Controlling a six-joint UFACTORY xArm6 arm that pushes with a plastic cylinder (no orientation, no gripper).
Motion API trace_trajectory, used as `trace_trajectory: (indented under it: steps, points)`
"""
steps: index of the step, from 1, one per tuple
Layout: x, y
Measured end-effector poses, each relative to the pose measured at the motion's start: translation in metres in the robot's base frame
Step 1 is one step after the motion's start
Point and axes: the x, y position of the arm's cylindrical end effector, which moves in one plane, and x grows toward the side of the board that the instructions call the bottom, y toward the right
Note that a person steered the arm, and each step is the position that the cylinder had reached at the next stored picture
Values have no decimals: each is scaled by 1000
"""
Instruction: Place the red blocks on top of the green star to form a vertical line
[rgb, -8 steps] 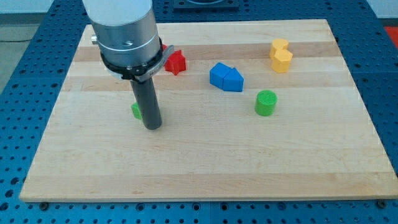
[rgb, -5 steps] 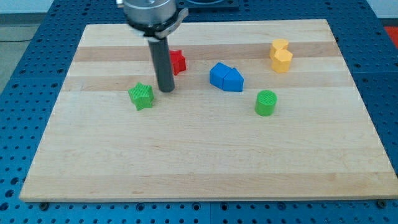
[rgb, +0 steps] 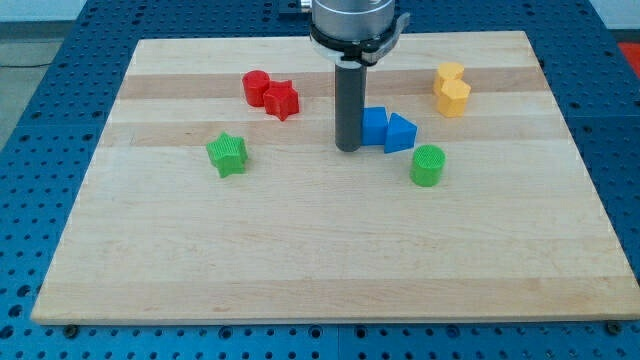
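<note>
A green star (rgb: 228, 154) lies at the board's left of centre. Two red blocks sit touching above and to its right: a red cylinder (rgb: 256, 87) and a red star-like block (rgb: 282, 100). My tip (rgb: 348, 148) rests on the board at the centre, well to the right of the red blocks and the green star. It stands right against the left side of a blue cube (rgb: 374, 127).
A blue triangular block (rgb: 400, 133) touches the blue cube on its right. A green cylinder (rgb: 428, 165) stands below and to their right. Two yellow blocks (rgb: 451, 89) sit at the view's top right. The wooden board (rgb: 320, 270) lies on a blue perforated table.
My tip has moved from beside the green star up and then right to the blue blocks. The blue blocks have shifted slightly right. The red cylinder now shows.
</note>
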Motion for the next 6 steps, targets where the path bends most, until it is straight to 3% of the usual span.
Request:
trace_trajectory:
  steps: [3, 6]
  points:
    - [0, -16]
    - [-86, -18]
